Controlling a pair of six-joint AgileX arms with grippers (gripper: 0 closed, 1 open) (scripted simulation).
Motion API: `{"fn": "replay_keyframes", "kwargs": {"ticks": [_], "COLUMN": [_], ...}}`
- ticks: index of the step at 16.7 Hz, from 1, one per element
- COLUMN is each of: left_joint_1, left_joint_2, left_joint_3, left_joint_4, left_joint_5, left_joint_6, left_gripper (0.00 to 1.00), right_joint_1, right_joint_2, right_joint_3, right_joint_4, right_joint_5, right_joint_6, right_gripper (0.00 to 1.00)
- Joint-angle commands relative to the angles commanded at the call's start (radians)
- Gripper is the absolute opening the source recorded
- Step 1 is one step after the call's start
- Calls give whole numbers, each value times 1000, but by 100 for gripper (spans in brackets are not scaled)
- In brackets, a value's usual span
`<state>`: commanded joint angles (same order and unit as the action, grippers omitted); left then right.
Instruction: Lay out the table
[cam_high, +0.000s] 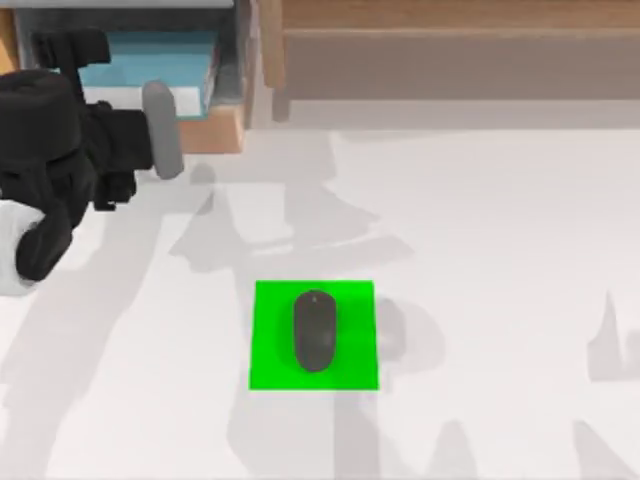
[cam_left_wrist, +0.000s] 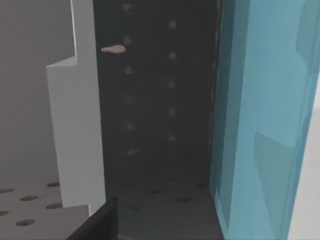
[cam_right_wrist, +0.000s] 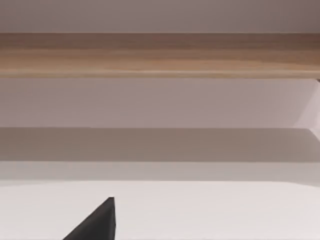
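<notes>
Reaching toward the far left corner of the table (cam_high: 480, 230), the left arm (cam_high: 60, 170) hovered by the open drawer (cam_high: 225, 110) of the tan unit, beside its grey handle (cam_high: 161, 128); whether its gripper was released or clenched, I could not tell; the left wrist view looked at a pale blue wall (cam_left_wrist: 265, 120) and a dark dotted panel (cam_left_wrist: 155, 100); near the middle of the tabletop, a dark mouse (cam_high: 315, 331) lay on the green mat (cam_high: 270, 365); a wooden shelf (cam_high: 450, 50) ran along the far edge.

The broad white tabletop (cam_high: 480, 230) looks smooth and matt. The bright green square mat (cam_high: 272, 350) is flat and plain. The dark grey oval mouse (cam_high: 315, 332) looks like matt plastic. The tan shelf unit (cam_high: 450, 45) shows wood grain.
</notes>
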<state>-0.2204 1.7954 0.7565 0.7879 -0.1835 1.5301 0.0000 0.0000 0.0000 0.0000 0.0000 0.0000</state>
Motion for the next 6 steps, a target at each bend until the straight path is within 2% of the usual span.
{"fn": "replay_keyframes", "kwargs": {"ticks": [6], "left_joint_1": [-25], "left_joint_2": [-69], "left_joint_3": [-113], "left_joint_4": [34], "left_joint_5": [-14], "left_joint_6": [4], "left_gripper": [100], "right_joint_1": [0], "right_joint_2": [0], "right_joint_3": [0], "right_joint_4": [0], "right_joint_5": [0], "right_joint_6": [0], "right_gripper": [100]}}
